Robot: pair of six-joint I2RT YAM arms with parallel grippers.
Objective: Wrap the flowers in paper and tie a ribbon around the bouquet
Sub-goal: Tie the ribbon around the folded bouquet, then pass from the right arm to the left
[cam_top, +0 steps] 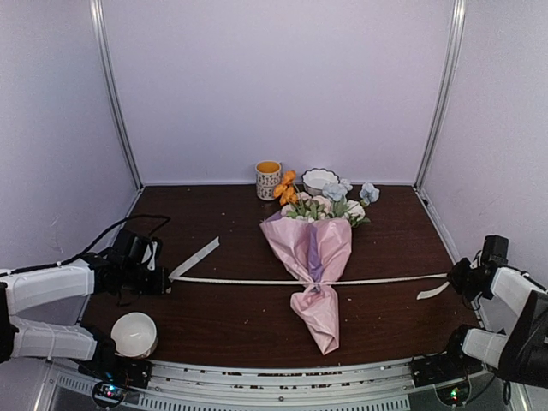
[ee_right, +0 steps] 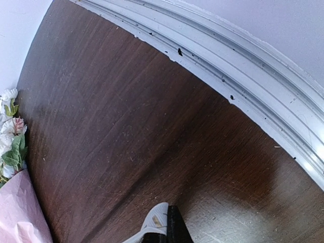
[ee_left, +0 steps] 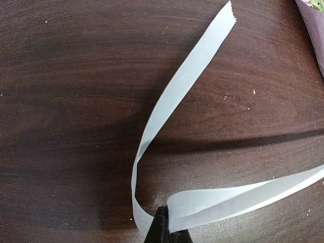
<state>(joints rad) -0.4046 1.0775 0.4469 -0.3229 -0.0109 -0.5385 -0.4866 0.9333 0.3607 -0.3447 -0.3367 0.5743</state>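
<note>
The table is showing dark, faintly glossy wood grain; the ribbon is looking matt and woven; the paper is lying crinkled.

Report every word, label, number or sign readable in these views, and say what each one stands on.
None: no word, number or sign can be read in any view.
On the cream ceramic mug with yellow inside, dark marks on the side are too small to tell pattern from lettering.
The flat cream ribbon and the pink crinkly paper cone are plain.
</note>
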